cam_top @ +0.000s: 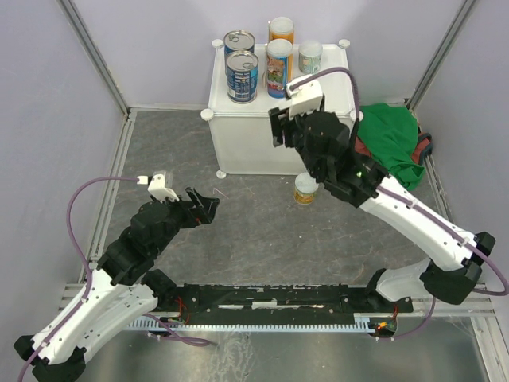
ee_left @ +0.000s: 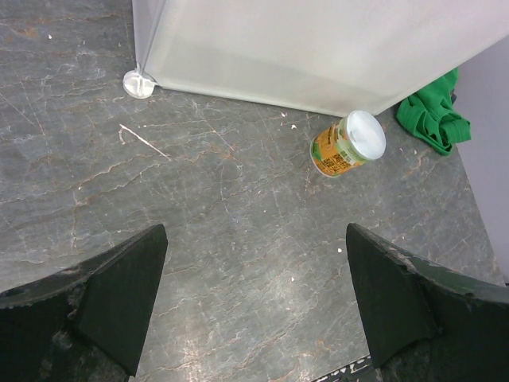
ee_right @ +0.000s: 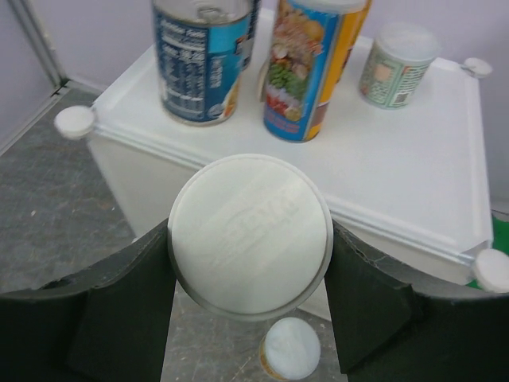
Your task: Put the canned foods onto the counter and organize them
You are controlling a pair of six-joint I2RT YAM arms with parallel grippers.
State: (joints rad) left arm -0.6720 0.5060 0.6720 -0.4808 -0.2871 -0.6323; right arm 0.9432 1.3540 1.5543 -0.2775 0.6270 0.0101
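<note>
While the left gripper (ee_left: 254, 310) hangs with its jaws wide apart and empty above the grey marbled worktop (ee_left: 199, 207), the large white box-shaped counter (cam_top: 254, 147) stands at the far middle. At the far left of its flat top is a dark blue metal can with a silver pull-tab top (cam_top: 239, 44), with a second dark blue can (cam_top: 242, 76) just nearer. To their right are a tall can with a blue pictured label (cam_top: 278, 68), a tall orange can (cam_top: 281, 30) behind it, and a small pale green can (cam_top: 310, 57). The right gripper (ee_right: 250, 255) is clamped on a round can with a pale lid (ee_right: 250, 223) over the counter's near edge. Below, a small yellow-orange can with a pale lid (cam_top: 305, 189) sits on the worktop near the counter. A crumpled green cloth (cam_top: 394, 143) lies at the right.
</note>
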